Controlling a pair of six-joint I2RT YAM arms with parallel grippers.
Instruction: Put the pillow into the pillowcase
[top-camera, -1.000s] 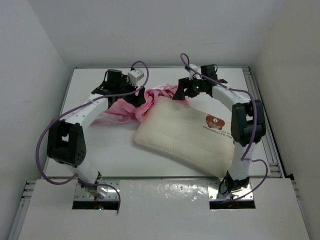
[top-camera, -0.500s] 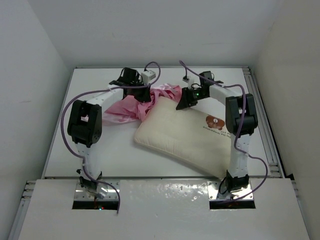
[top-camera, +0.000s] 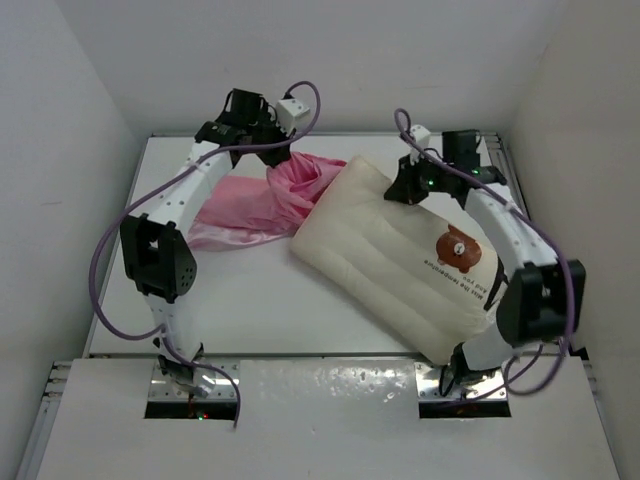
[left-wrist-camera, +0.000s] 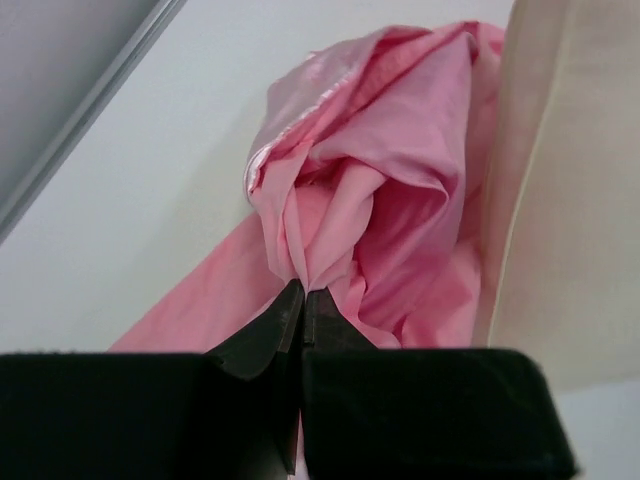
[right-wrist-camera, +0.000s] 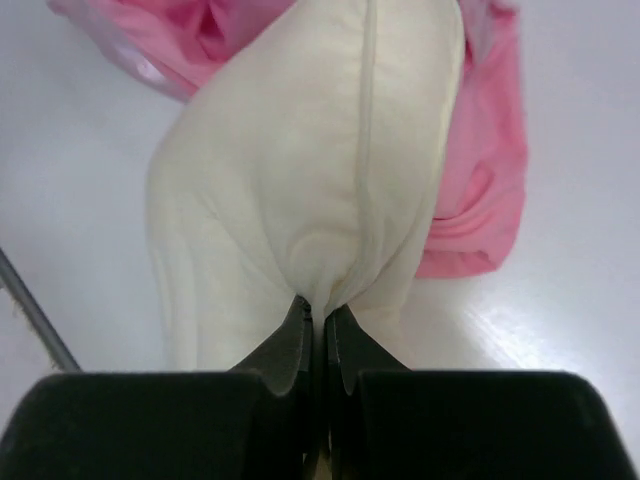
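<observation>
The cream pillow (top-camera: 390, 250) with its brown bear patch (top-camera: 458, 250) lies slanted across the right half of the table, its far end raised. My right gripper (top-camera: 402, 186) is shut on that far end; the right wrist view has the pillow (right-wrist-camera: 300, 150) pinched at its seam between the right gripper (right-wrist-camera: 320, 308) jaws. The pink pillowcase (top-camera: 250, 205) trails left from the pillow's far corner. My left gripper (top-camera: 277, 160) is shut on a bunched fold of the pillowcase (left-wrist-camera: 380, 200); its tips (left-wrist-camera: 303, 292) clamp the fabric, with the pillow (left-wrist-camera: 560, 200) just to the right.
A white table (top-camera: 250, 300) sits inside white walls, with a metal rail (top-camera: 540, 290) along its right edge and another rail (left-wrist-camera: 90, 100) near the left gripper. Purple cables loop off both arms.
Both grippers have gone from open to shut, the left on the pillowcase, the right on the pillow. The pillow's far end has been lifted and shifted right; the pillowcase edge has risen with the left gripper.
</observation>
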